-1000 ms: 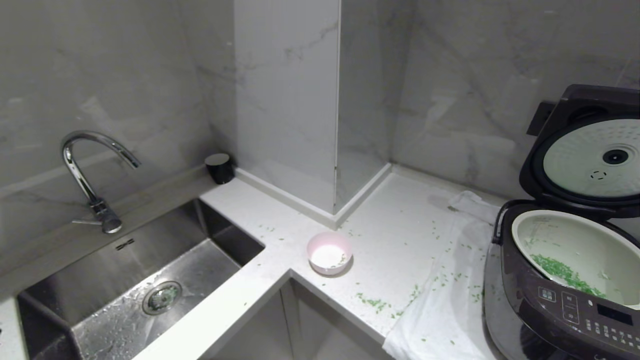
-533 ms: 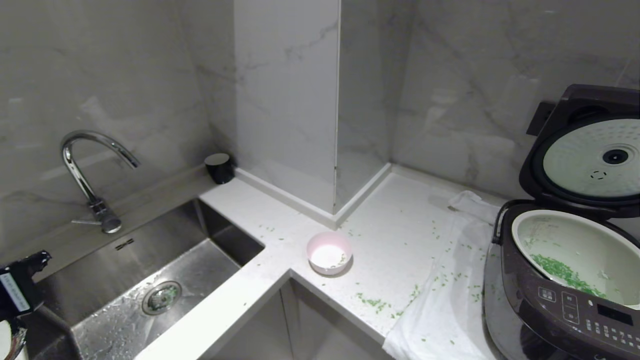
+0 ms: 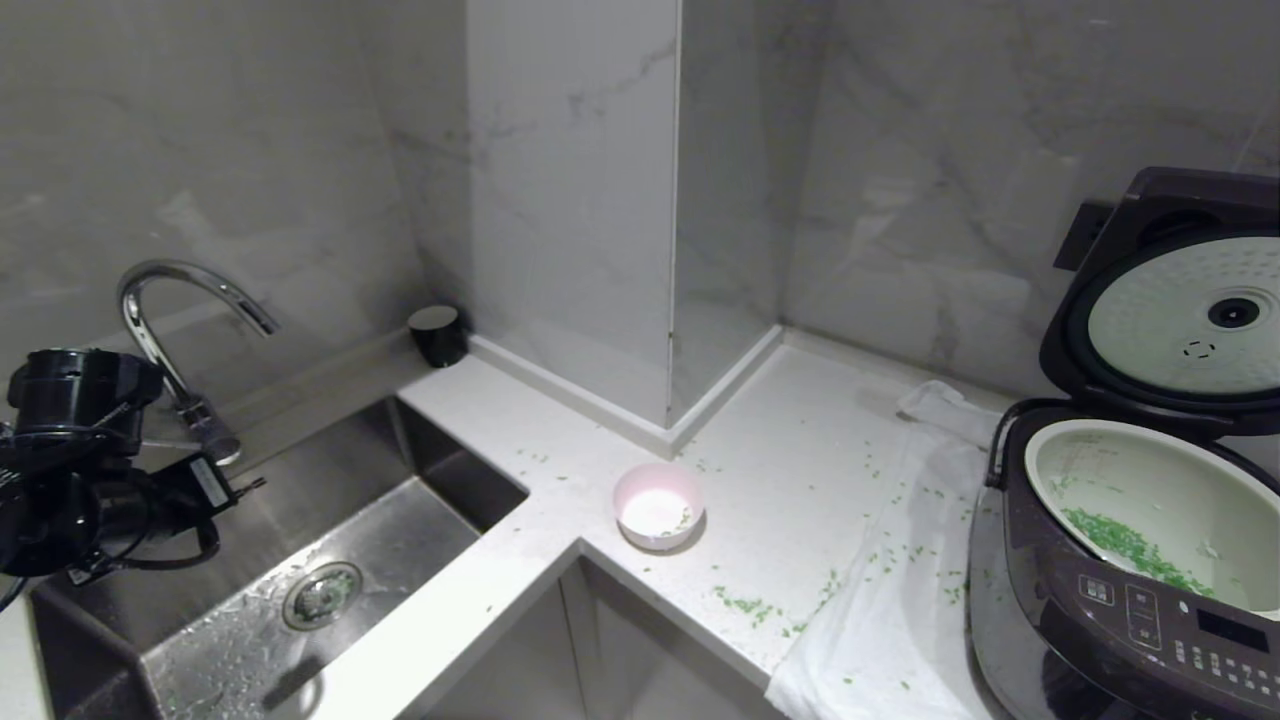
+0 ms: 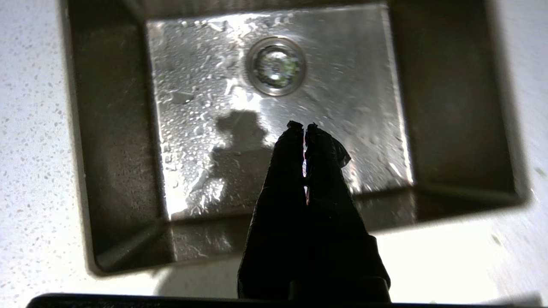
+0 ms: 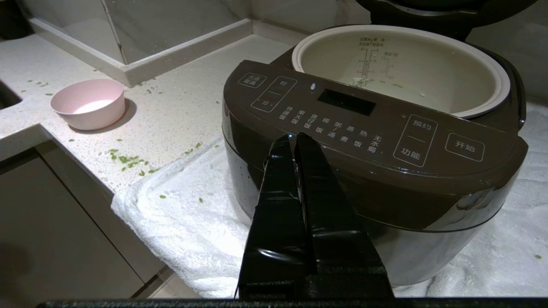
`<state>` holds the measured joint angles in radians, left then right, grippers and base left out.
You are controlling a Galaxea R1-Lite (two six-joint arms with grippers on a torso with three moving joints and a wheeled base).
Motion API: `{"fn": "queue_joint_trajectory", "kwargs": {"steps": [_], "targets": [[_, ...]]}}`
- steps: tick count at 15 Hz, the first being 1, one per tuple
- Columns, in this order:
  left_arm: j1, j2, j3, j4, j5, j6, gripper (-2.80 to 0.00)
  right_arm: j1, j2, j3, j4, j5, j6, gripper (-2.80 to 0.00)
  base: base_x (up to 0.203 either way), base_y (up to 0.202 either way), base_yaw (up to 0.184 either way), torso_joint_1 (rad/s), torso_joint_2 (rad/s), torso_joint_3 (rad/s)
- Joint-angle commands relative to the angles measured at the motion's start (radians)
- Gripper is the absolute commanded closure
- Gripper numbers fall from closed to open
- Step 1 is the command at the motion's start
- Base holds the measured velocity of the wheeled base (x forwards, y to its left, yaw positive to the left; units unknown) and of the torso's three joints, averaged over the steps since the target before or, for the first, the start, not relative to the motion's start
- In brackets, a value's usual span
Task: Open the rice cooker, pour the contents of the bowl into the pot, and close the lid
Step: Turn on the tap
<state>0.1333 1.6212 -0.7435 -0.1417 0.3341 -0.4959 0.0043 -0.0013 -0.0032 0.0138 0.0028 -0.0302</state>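
Here the rice cooker (image 5: 372, 162) stands on a white towel (image 5: 192, 218), lid (image 3: 1170, 300) raised, panel buttons reading 开始 and 功能; left gripper (image 4: 303, 126) closed empty over the sink (image 4: 120, 171), right gripper (image 5: 292, 137) closed empty before the panel.

Pale pink bowl (image 3: 658, 505), bright green bits (image 3: 1135, 548) in the cream pot (image 3: 1190, 480), dark brown cooker (image 5: 368, 171) with white labels.

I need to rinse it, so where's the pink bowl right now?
In the head view the bowl sits upright mid-counter, near the front edge, between the sink on its left and the white towel under the rice cooker.
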Motion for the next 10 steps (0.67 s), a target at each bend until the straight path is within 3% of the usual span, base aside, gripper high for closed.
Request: {"fn": "queue_joint_trajectory", "kwargs": {"steps": [1, 3, 7, 10], "targets": [[0.049, 0.203, -0.093, -0.008, 0.072, -0.032, 0.00, 0.000, 0.001, 0.000, 0.000, 0.000, 0.000, 0.00, 0.000, 0.000, 0.000, 0.000, 0.00, 0.000], [0.084, 0.253, -0.159, -0.036, 0.139, -0.041, 0.00, 0.000, 0.001, 0.000, 0.000, 0.000, 0.000, 0.00, 0.000, 0.000, 0.000, 0.000, 0.00, 0.000], [0.166, 0.325, -0.259, -0.037, 0.140, -0.034, 0.00, 0.000, 0.001, 0.000, 0.000, 0.000, 0.000, 0.00, 0.000, 0.000, 0.000, 0.000, 0.00, 0.000], [0.180, 0.355, -0.267, -0.038, 0.138, -0.029, 0.00, 0.000, 0.001, 0.000, 0.000, 0.000, 0.000, 0.00, 0.000, 0.000, 0.000, 0.000, 0.00, 0.000]]}}
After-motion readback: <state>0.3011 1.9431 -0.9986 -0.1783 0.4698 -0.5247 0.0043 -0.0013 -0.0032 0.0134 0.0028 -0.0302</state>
